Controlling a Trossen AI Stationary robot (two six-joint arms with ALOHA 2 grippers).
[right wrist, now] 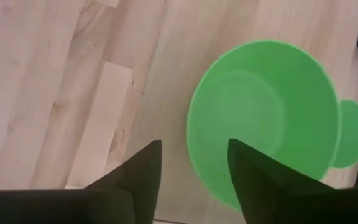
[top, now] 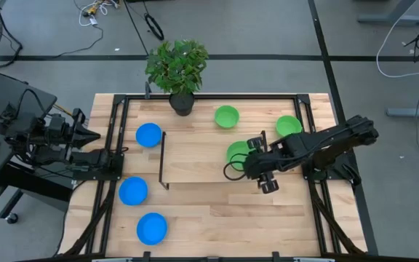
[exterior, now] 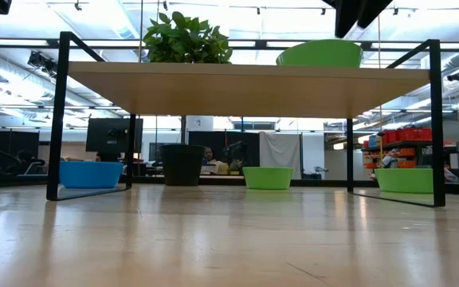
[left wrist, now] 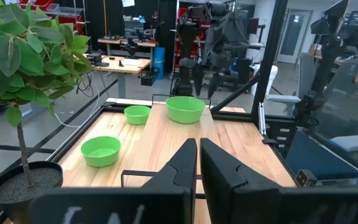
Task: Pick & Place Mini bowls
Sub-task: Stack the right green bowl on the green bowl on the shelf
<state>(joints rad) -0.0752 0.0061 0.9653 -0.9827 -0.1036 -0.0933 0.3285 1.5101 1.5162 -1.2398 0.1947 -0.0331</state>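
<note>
Mini bowls: six on the tabletop (top: pixel 195 211). Three blue down the left side: one (top: pixel 148 135) near the upright black frame (top: pixel 163 159), one (top: pixel 132 191) below it, one (top: pixel 151 228) nearest the front edge. Three green on the right: one (top: pixel 226 116) just right of the potted plant (top: pixel 177 69), one (top: pixel 288 126) by the right rail, and one (top: pixel 236 153) sitting on the raised wooden shelf (exterior: pixel 245 86) mid-table.

Right claw (top: pixel 255 164) is over that shelf, touching nothing. Right wrist view: fingers (right wrist: pixel 143 177) spread apart, released, nothing between them; the green bowl (right wrist: pixel 263 118) lies just beyond the tips, one finger tip overlapping its rim in that view. Low view shows the same bowl (exterior: pixel 319 53) resting on top of the shelf, dark arm above it.

Left claw (top: pixel 118 154) parked at the left rail, clenched, fingers (left wrist: pixel 185 165) together with nothing in them, well apart from any bowl.
</note>
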